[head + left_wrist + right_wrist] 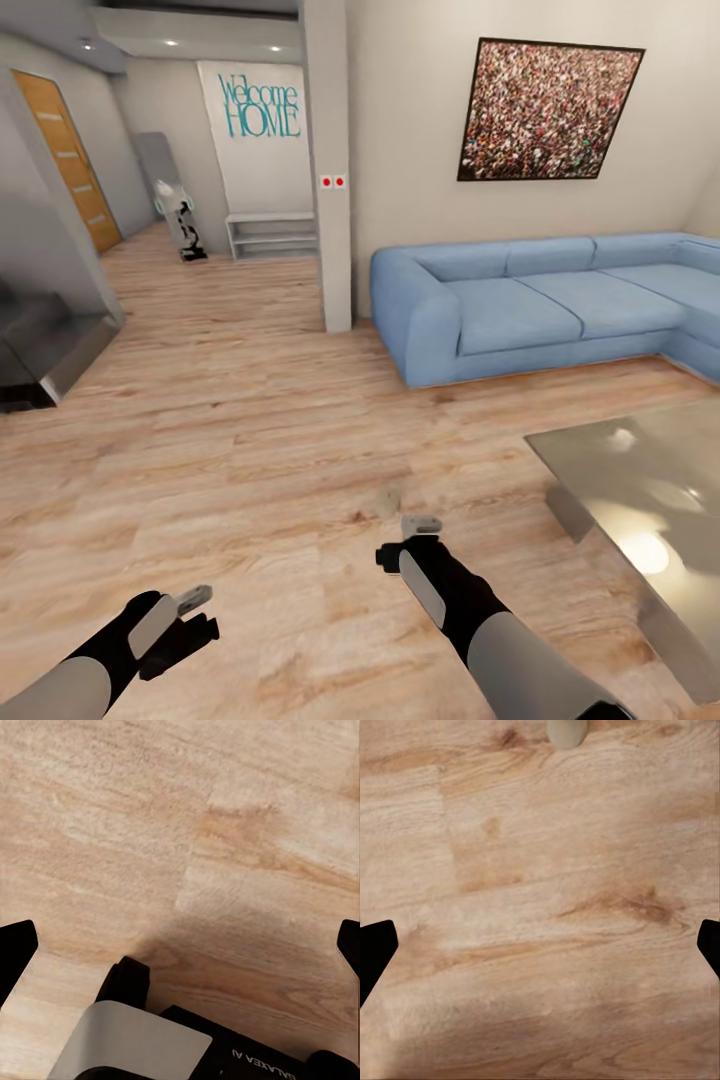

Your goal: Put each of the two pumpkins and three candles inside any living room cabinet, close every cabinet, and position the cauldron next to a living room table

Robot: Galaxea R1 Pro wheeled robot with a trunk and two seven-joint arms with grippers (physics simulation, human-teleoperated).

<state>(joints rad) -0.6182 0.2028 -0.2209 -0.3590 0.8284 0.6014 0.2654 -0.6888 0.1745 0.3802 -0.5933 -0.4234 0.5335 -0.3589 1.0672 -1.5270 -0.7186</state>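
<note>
One candle (pixel 388 502), a small grey-beige stub, stands on the wooden floor just ahead of my right gripper (pixel 403 540). In the right wrist view its rounded body (pixel 566 730) shows at the picture's edge, beyond the open gripper (pixel 540 949), whose black fingertips (pixel 375 952) stand far apart over bare floor. My left gripper (pixel 200 613) hangs low at the left over bare floor. The left wrist view shows that gripper (pixel 180 949) open and holding nothing. Pumpkins, cauldron and the brown cabinet are out of view.
A blue corner sofa (pixel 520 310) lines the far wall. A glass-topped table (pixel 640 500) stands at the right, close to my right arm. A pillar (pixel 335 200) divides the room from a hallway with a white shelf (pixel 270 235). A dark grey unit (pixel 40 350) sits at the left.
</note>
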